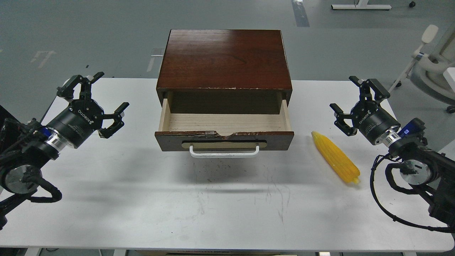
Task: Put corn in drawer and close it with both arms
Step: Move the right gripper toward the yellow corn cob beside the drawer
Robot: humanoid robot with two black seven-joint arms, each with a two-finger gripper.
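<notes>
A yellow corn cob point(336, 157) lies on the white table point(142, 199), to the right of the drawer, its pointed tip toward the back left. The dark brown drawer point(224, 140) is pulled open from its cabinet point(224, 58); its pale wood inside holds nothing. A white bar handle point(224, 152) faces me. My left gripper point(106, 93) hovers open at the left, well clear of the drawer. My right gripper point(350, 96) hangs open at the right, just beyond and above the corn, holding nothing.
The table's front edge runs along the bottom of the view and its right edge lies near my right arm. Grey floor lies beyond the table. A white chair or stand point(432, 60) sits on the floor at the far right.
</notes>
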